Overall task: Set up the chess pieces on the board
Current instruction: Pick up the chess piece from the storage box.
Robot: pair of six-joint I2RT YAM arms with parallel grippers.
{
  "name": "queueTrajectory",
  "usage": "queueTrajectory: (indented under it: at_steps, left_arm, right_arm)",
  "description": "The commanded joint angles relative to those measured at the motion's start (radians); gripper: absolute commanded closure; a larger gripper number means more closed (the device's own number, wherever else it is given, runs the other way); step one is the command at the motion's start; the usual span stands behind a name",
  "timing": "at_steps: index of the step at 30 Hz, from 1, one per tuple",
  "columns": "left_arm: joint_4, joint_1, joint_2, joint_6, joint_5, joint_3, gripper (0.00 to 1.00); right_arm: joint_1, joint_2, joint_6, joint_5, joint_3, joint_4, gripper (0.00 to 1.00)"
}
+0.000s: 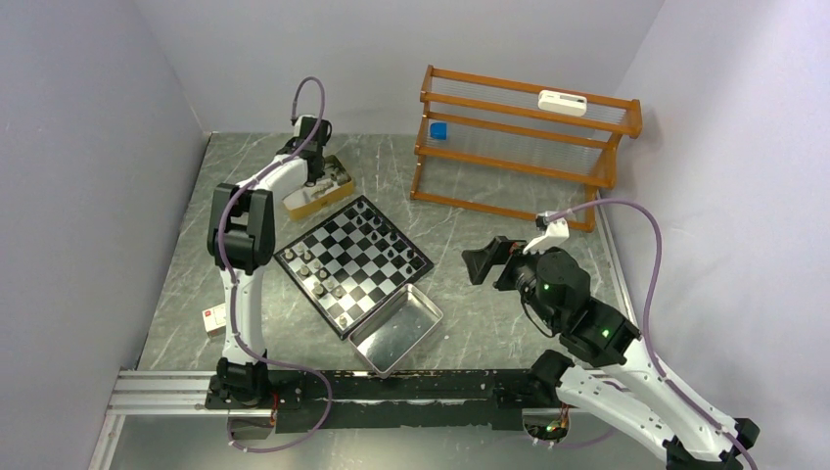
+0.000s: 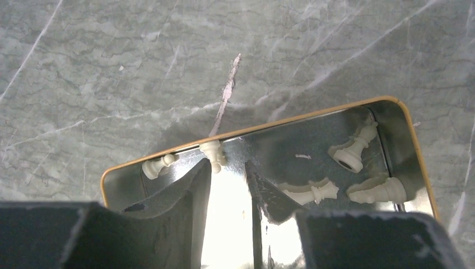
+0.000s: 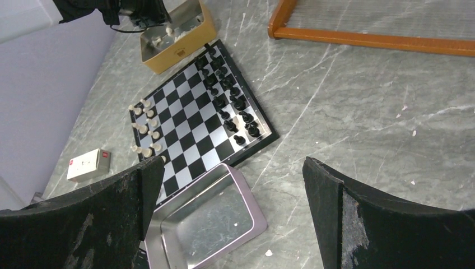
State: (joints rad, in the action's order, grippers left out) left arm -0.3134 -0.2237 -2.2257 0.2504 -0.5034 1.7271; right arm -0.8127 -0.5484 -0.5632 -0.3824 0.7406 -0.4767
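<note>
The board [image 1: 357, 266] lies at mid-table, black chess pieces [image 1: 391, 240] along its far-right side and cream ones [image 1: 313, 276] along its near-left side. It also shows in the right wrist view [image 3: 190, 120]. My left gripper [image 2: 228, 167] reaches down into the gold box [image 2: 280, 123], its jaws a narrow gap apart with nothing between them. One cream piece [image 2: 213, 156] lies just past the left fingertip against the box wall. Several more cream pieces [image 2: 354, 147] lie loose in the box. My right gripper [image 3: 233, 168] hovers wide open right of the board, holding nothing.
An empty metal tray [image 1: 396, 328] sits against the board's near corner. A wooden rack [image 1: 524, 147] stands at the back right with a white item [image 1: 562, 102] and a blue cube [image 1: 438, 129] on it. A small white-and-red packet [image 1: 213, 318] lies at the left.
</note>
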Motion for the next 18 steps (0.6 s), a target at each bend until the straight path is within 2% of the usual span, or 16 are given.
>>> queueTrajectory:
  at_steps: [1,18]
  left_arm:
    - [0.05,0.018,-0.02,0.005,-0.001,0.01,0.67]
    - [0.061,0.034,-0.059,0.018,0.02,-0.015,0.69]
  right_arm:
    - [-0.001,0.024,0.003,-0.028,0.017,0.013,0.0]
    - [-0.002,0.03,0.013,-0.044,0.022,0.009,0.0]
